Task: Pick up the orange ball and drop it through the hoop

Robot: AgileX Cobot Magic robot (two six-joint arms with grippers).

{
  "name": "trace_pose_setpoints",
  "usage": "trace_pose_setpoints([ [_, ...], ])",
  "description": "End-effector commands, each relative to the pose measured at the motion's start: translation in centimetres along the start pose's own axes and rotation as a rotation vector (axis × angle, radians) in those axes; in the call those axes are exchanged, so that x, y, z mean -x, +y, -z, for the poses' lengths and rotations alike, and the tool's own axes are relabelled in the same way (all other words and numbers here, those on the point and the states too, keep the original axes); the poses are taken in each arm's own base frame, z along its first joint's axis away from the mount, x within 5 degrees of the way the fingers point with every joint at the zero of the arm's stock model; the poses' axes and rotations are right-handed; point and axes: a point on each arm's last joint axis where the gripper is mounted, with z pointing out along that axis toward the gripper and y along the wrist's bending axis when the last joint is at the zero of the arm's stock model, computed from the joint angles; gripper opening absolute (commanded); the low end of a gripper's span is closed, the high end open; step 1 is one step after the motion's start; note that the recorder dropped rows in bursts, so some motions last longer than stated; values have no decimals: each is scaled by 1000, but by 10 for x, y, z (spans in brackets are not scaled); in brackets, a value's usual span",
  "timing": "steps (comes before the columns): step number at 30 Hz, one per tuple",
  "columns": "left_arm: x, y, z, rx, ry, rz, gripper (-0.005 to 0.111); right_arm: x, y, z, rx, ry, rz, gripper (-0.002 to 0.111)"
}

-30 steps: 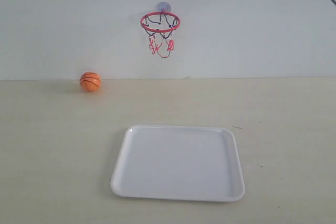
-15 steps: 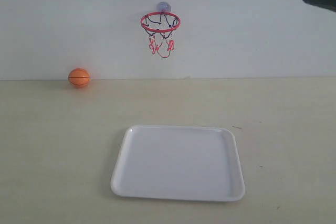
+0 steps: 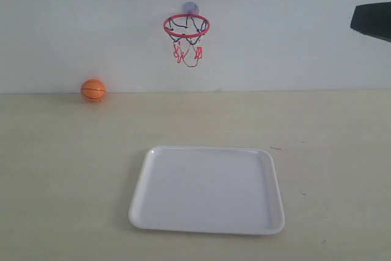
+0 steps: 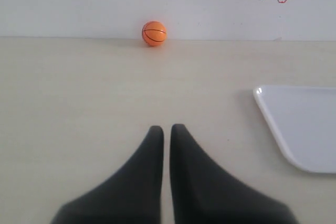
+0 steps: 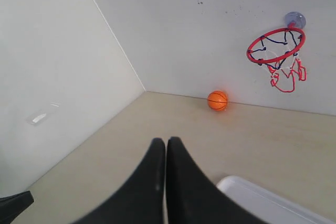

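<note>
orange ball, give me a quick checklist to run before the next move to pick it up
1. The orange ball sits free on the table, nothing on or around it: ok.
2. Ball at rest: not ok, it has still been shifting a little.
3. The left gripper has its jaws open for a grasp: not ok, they are shut and empty.
4. Way from left gripper to ball free: ok, only bare table between; the white tray lies off to the side.
5. The hoop ring unblocked, net hanging free: ok.
6. The right gripper out of the way: ok, jaws shut, empty, far from the ball.
</note>
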Motion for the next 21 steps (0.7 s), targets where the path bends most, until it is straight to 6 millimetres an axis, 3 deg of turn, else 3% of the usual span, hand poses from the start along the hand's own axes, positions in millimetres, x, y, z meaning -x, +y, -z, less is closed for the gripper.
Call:
trace_pose_setpoints([
  [1, -1, 0, 0, -2, -2, 8, 4, 1, 2, 1, -3, -13, 7, 0],
  [12, -1, 0, 0, -2, -2, 8, 4, 2, 5, 2, -1, -17, 18, 0],
  [15, -1, 0, 0, -2, -2, 8, 4, 5, 18, 5, 9, -31, 63, 0],
  [18, -1, 0, 0, -2, -2, 8, 4, 9, 44, 10, 24, -59, 146, 0],
  [21, -1, 0, 0, -2, -2, 8, 4, 15, 67, 15, -119, -146, 241, 0],
])
